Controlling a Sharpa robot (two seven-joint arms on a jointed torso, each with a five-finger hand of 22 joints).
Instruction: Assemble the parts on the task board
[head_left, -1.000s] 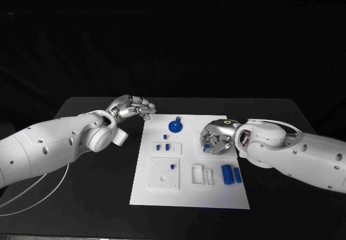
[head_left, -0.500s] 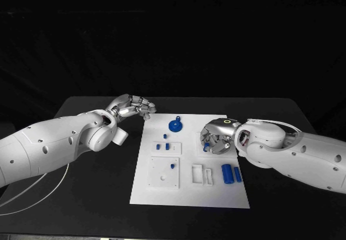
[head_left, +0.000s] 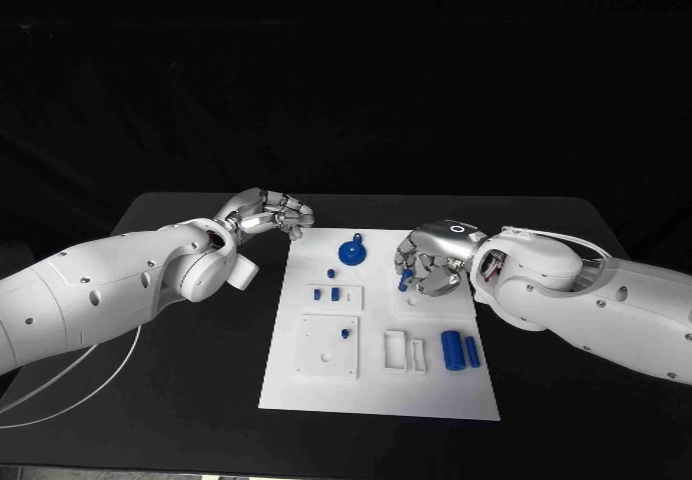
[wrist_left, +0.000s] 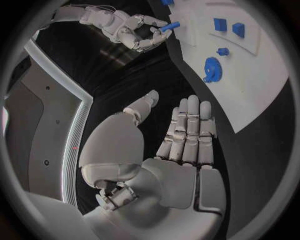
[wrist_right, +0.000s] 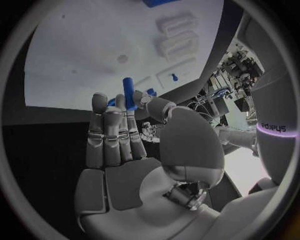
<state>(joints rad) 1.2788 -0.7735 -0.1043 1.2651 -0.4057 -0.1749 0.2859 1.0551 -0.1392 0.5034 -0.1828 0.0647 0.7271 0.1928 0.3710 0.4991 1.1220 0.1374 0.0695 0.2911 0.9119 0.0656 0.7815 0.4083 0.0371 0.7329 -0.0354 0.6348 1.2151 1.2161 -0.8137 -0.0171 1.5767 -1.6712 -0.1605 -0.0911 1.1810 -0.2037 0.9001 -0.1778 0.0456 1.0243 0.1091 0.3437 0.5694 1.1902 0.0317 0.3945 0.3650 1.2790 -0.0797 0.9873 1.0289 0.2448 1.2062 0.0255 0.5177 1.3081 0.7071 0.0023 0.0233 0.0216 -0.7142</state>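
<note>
Two hands: mine, one at each side of the task board (head_left: 378, 390).
Right hand (head_left: 430, 262): pinched a blue peg (head_left: 405, 277) above the board's far right.
Left hand (head_left: 268, 213): fingers curled, holding nothing, off the far-left corner.

Lit brightly from above against deep black surroundings; glared on the flat white rectangular task board (head_left: 378, 380); bent strongly toward fisheye rims.

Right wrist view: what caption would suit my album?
The right hand pinches a small blue peg above the white task board.
</note>
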